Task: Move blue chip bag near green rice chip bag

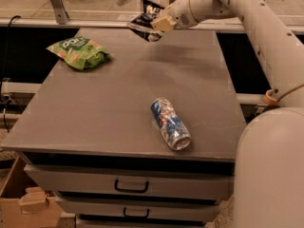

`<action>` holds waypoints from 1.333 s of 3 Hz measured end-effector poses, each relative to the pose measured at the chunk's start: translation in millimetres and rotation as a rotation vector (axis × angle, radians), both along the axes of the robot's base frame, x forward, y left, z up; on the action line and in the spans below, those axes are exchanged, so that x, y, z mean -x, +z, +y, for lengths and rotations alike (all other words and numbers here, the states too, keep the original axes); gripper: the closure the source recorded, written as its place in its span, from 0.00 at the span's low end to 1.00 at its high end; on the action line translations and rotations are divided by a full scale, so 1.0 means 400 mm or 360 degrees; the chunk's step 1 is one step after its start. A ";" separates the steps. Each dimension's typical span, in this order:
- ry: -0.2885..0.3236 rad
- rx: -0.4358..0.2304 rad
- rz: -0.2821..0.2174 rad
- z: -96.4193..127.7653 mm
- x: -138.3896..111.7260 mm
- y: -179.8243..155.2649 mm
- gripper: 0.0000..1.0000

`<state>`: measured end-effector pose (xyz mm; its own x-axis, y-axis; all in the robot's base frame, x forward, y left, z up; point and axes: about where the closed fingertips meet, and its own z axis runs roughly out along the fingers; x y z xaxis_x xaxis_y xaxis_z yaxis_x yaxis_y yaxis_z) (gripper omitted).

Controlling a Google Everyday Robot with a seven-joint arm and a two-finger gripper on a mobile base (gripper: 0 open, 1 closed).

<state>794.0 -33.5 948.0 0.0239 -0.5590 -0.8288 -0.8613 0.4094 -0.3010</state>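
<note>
The blue chip bag (147,20), dark navy with white lettering, hangs in the air above the far edge of the grey table (118,94). My gripper (159,24) is shut on it, reaching in from the upper right. The green rice chip bag (79,52) lies wrinkled on the table's far left part, well to the left of and below the held bag.
A blue-and-silver drink can (170,123) lies on its side near the table's front right. Drawers (129,186) sit under the table front. My white base (270,170) fills the lower right. A cardboard box (21,204) stands at the lower left.
</note>
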 end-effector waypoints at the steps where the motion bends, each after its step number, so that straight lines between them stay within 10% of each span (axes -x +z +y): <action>1: 0.0250 -0.0018 0.0007 0.127 0.027 -0.023 1.00; 2: 0.0394 -0.0029 0.0040 0.199 0.062 -0.043 1.00; 4: 0.0512 -0.0013 0.0110 0.257 0.114 -0.089 0.59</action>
